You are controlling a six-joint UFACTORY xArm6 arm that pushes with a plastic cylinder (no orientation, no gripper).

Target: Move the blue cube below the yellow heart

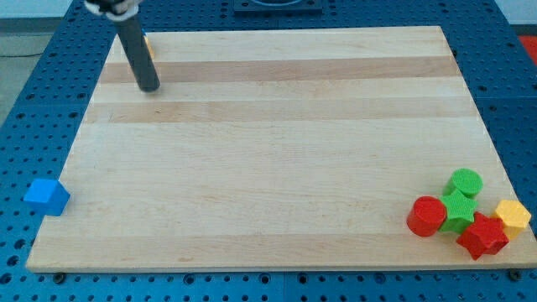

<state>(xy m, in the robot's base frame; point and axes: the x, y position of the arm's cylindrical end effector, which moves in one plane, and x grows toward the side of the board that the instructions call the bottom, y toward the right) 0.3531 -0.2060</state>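
Note:
The blue cube (46, 196) sits at the view's left, at the board's left edge, partly on the wood. My tip (150, 87) rests on the board near its top left corner, far above and to the right of the cube. A small yellow-orange sliver (148, 46) shows just behind the rod at the board's top edge; the rod hides most of it, so I cannot tell its shape. A yellow block (513, 216) lies at the bottom right edge, and its shape is unclear.
A tight cluster lies at the board's bottom right: a red cylinder (427, 216), a green star-like block (457, 210), a green cylinder (465, 182) and a red star-like block (482, 236). The wooden board (277, 143) lies on a blue perforated table (25, 101).

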